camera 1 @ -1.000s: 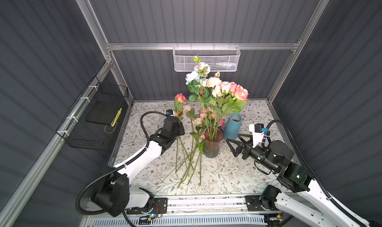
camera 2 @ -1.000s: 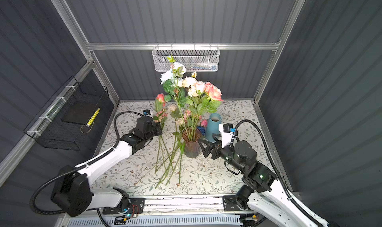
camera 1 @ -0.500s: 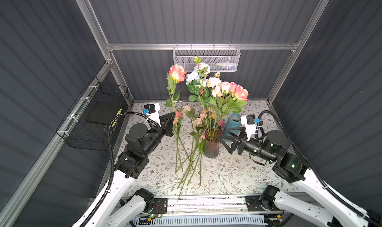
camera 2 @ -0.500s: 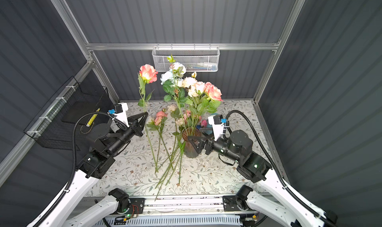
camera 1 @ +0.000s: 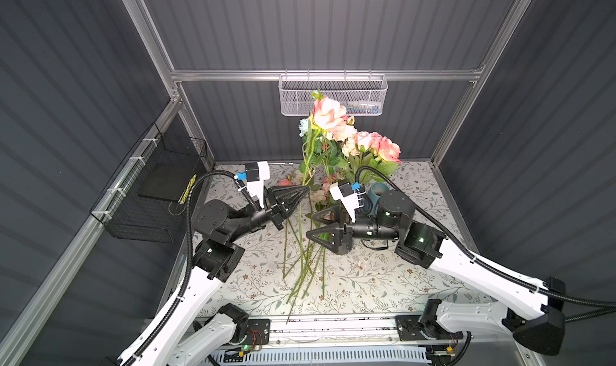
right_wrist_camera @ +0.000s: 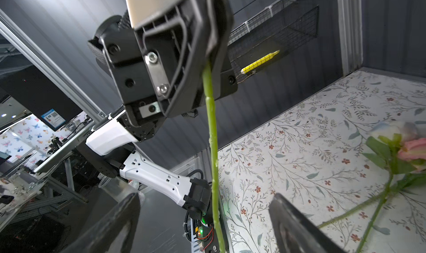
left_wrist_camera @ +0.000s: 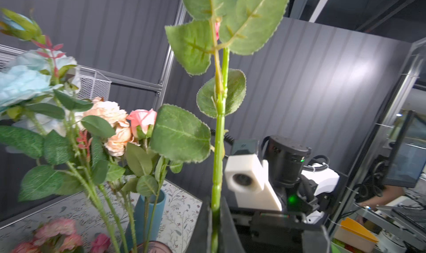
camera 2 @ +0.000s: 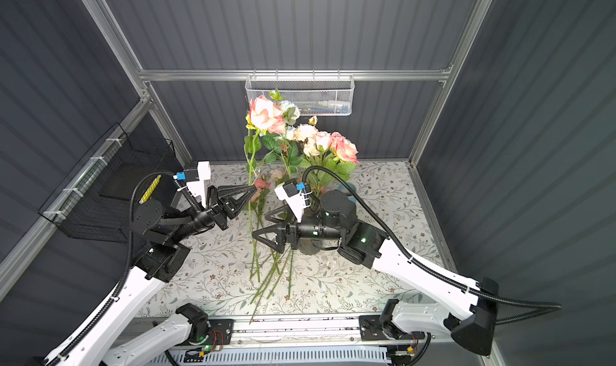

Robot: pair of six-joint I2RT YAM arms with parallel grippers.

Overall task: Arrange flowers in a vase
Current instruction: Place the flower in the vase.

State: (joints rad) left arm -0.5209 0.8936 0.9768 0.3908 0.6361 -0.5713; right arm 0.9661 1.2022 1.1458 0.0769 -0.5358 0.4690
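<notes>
The left hand point(camera 1: 305, 190) clenches the stem point(right_wrist_camera: 213, 148) of a pink rose point(camera 1: 328, 114), upright beside the vase point(left_wrist_camera: 156, 246). The right hand point(camera 1: 311, 226) gapes around it.

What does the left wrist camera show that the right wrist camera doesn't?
Only the left wrist view: the bouquet, the blue vase, leaves of the held stem. Only the right wrist view: the black wire basket, a pink flower lying loose, the left arm. Both: the left gripper shut on the held stem, and the floral tablecloth.
</notes>
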